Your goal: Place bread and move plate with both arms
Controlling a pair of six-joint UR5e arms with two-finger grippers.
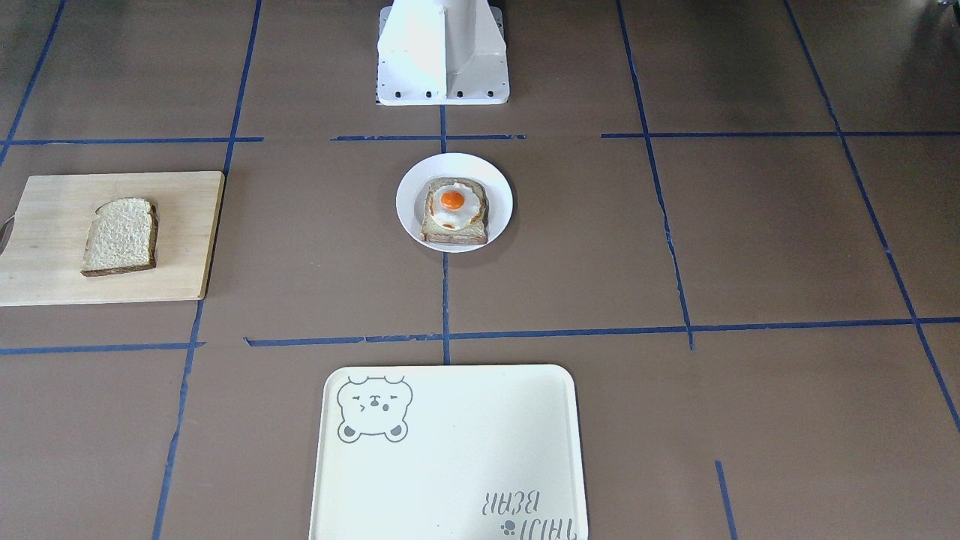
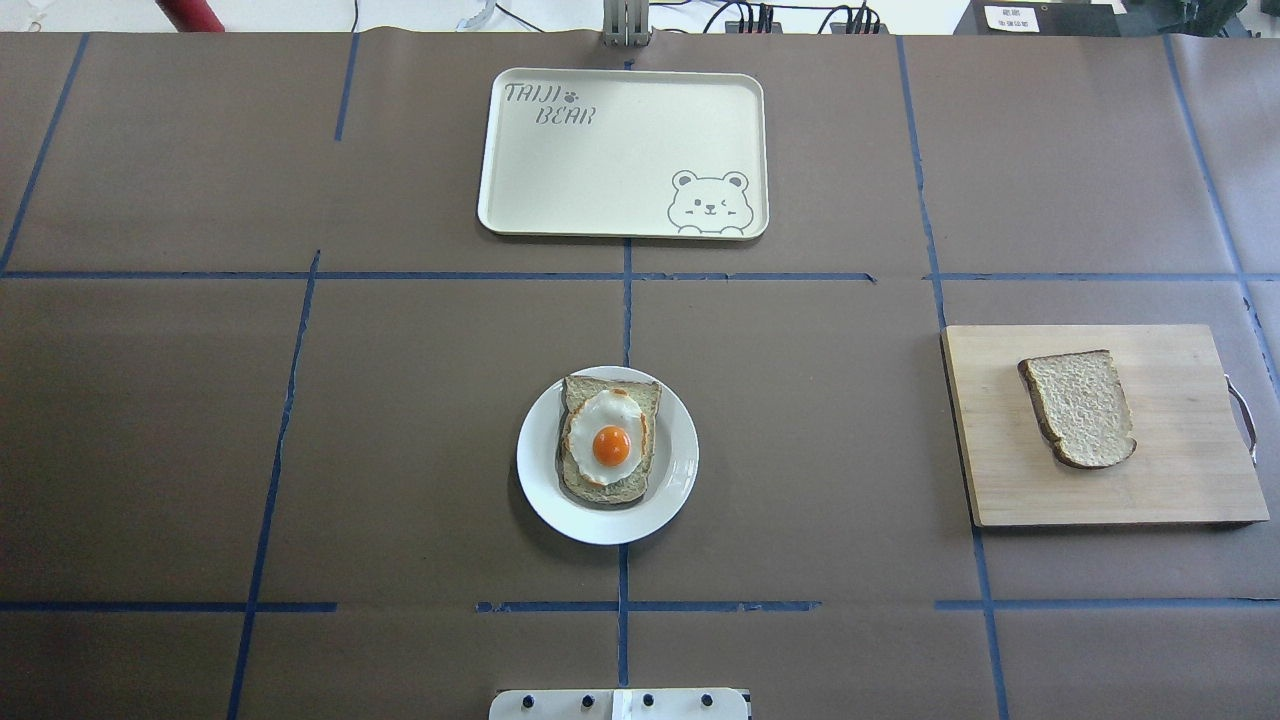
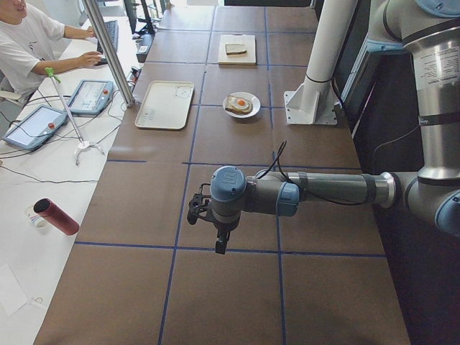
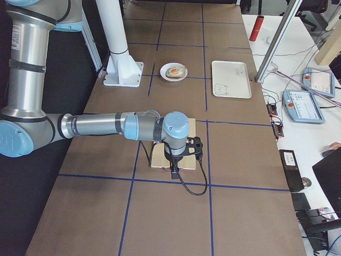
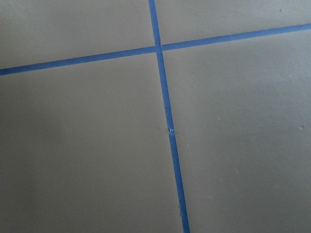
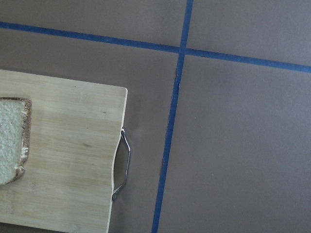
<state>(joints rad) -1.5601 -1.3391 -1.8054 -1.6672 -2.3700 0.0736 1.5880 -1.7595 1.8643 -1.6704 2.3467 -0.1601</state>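
Brown bench (image 2: 400, 450) — we see bread (image 2: 1080, 408) on board (image 2: 1180, 480) near right edge, plate (image 2: 680, 468) mid-bench; left gripper (image 3: 196, 208), right gripper (image 4: 175, 163) — finger opening, can't tell.

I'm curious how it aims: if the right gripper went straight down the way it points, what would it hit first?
Likely the brown table just beside the metal handle of the wooden board, not the bread; the right gripper points down there, though depth is hard to judge.

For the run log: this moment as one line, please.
bread: on cutting board, untouched | plate: holds egg toast | left gripper: over table, state unclear | right gripper: near board handle, state unclear
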